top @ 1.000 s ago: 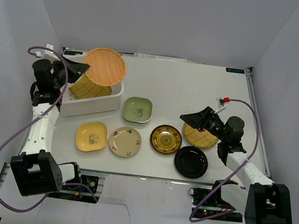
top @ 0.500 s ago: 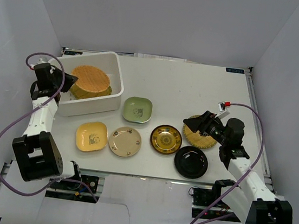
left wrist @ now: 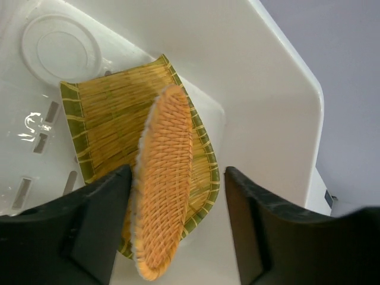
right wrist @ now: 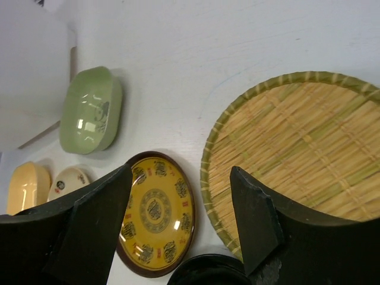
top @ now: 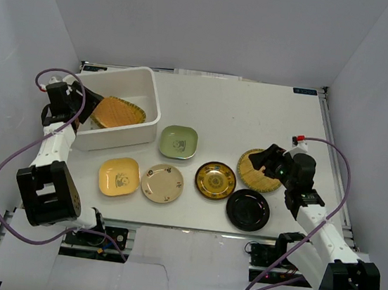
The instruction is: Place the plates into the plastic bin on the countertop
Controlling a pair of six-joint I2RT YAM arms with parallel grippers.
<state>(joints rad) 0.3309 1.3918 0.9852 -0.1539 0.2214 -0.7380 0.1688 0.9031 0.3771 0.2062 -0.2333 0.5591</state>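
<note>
Between the left jaws, which stand apart, an orange woven plate (left wrist: 163,184) leans on a second woven plate (left wrist: 113,113) inside the plastic bin (left wrist: 267,89). Right jaws, also apart, hover above a third woven plate (right wrist: 297,148) on the desk (right wrist: 208,35).

Two woven plates (top: 118,112) aslant in white bin (top: 155,101), six on countertop (top: 254,117)

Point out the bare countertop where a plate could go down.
Bare: the far stretch of countertop right of the bin, beyond the green plate and woven plate. Crowded: the near row, yellow plate to black plate.
</note>
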